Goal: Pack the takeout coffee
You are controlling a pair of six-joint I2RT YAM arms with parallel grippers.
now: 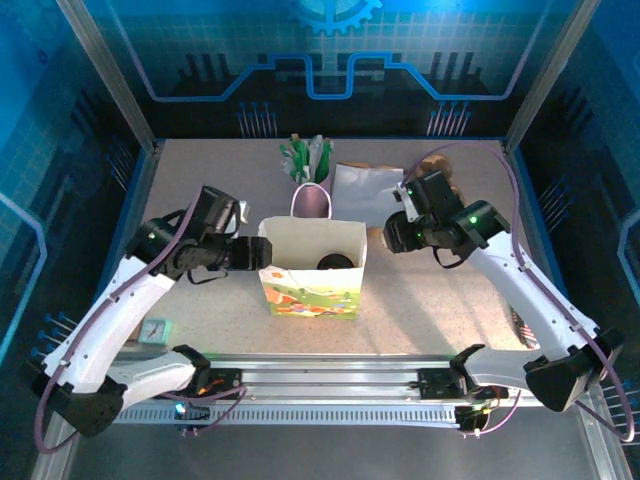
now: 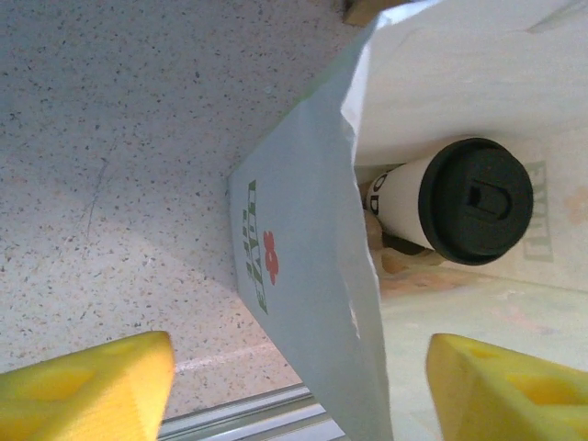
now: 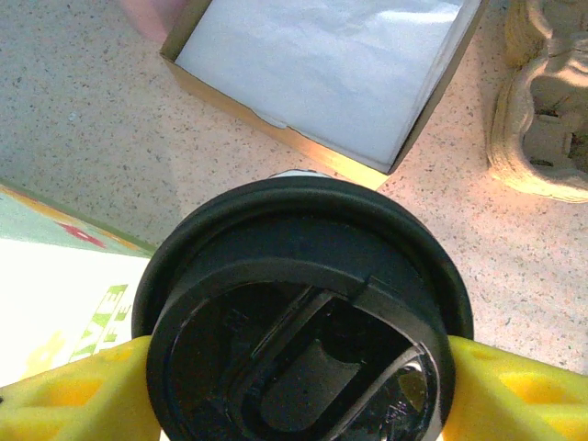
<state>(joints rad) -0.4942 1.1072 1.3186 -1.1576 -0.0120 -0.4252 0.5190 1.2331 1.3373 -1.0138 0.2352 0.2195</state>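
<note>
A white paper bag (image 1: 310, 295) with a printed front stands open in the middle of the table. One takeout coffee (image 1: 335, 262) sits inside it, its white cup and black lid (image 2: 478, 200) plain in the left wrist view. My left gripper (image 1: 262, 254) is at the bag's left rim, open, its yellow fingers (image 2: 87, 386) straddling the bag wall (image 2: 312, 276) without touching it. A second takeout coffee (image 3: 303, 312) is held just right of the bag. My right gripper (image 1: 393, 237) holds it just under its black lid, a yellow finger (image 3: 73, 400) on each side.
A small purple gift bag (image 1: 310, 202) of green-and-white sticks stands behind the bag. A brown box of white paper (image 3: 331, 73) lies to its right (image 1: 365, 190). A pulp cup carrier (image 3: 542, 110) sits at the back right. A small teal object (image 1: 155, 328) lies near the left arm.
</note>
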